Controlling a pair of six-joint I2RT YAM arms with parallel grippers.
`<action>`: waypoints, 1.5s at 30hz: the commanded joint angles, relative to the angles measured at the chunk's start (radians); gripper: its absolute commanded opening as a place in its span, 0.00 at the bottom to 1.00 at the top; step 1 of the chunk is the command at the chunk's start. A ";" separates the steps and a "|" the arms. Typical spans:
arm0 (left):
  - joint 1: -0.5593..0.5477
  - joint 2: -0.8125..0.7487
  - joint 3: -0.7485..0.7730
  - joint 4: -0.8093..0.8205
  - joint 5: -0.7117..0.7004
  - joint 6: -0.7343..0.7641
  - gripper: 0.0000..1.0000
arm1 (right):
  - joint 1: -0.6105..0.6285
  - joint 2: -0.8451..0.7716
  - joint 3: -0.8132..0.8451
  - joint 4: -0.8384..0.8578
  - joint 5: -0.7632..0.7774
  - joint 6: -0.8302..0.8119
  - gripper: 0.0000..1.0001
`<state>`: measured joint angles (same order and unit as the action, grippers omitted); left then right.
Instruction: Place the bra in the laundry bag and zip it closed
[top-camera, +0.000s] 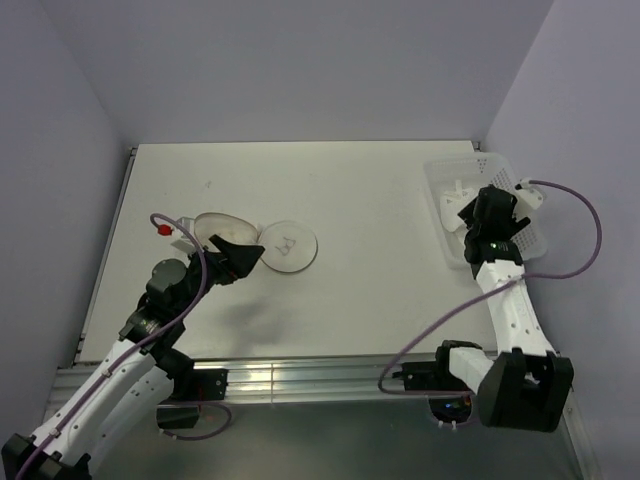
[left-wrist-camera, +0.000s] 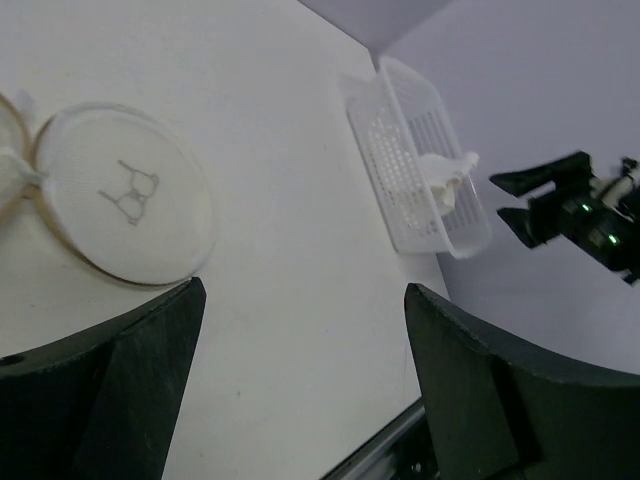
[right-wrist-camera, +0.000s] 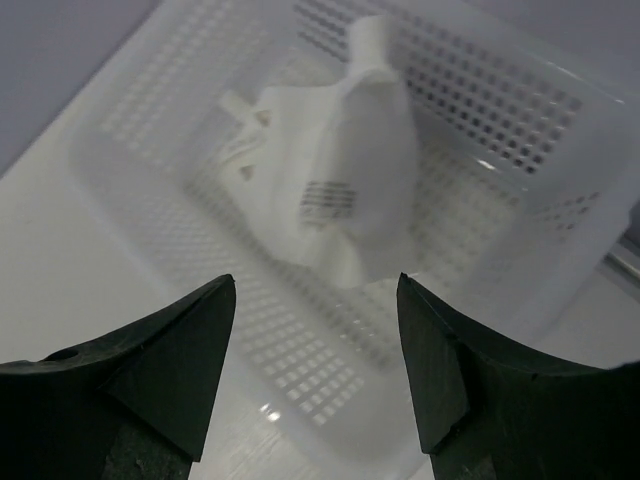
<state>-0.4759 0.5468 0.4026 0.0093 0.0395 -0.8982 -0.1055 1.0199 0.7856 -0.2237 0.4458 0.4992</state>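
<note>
The laundry bag lies flattened on the table left of centre. Its tan-rimmed round face with the black bra symbol (top-camera: 287, 246) points up, and its other face (top-camera: 220, 228) lies to the left. The symbol face also shows in the left wrist view (left-wrist-camera: 125, 195). My left gripper (top-camera: 252, 256) is open and empty, just beside the bag's near left edge (left-wrist-camera: 305, 292). The white bra (right-wrist-camera: 350, 180) lies crumpled in the perforated basket (right-wrist-camera: 520, 110) at the far right (top-camera: 455, 197). My right gripper (right-wrist-camera: 316, 285) is open and empty, hovering just above the bra (top-camera: 478, 212).
The white perforated plastic basket (top-camera: 500, 170) stands near the table's right edge and also shows in the left wrist view (left-wrist-camera: 415, 160). A red connector (top-camera: 160, 229) on a purple cable sits left of the bag. Purple walls close in the left, back and right.
</note>
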 joint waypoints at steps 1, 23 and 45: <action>-0.061 -0.013 0.048 -0.034 0.053 0.093 0.87 | -0.089 0.098 0.018 0.018 -0.015 -0.011 0.73; -0.144 0.028 0.016 -0.002 0.019 0.097 0.85 | -0.132 0.467 0.179 0.046 -0.061 -0.060 0.25; -0.142 0.151 0.065 0.052 0.016 0.084 0.84 | 0.230 0.101 0.538 -0.080 -0.353 -0.245 0.00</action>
<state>-0.6151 0.6827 0.4179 -0.0040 0.0555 -0.8242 0.0814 1.1084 1.3048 -0.1787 0.2176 0.2790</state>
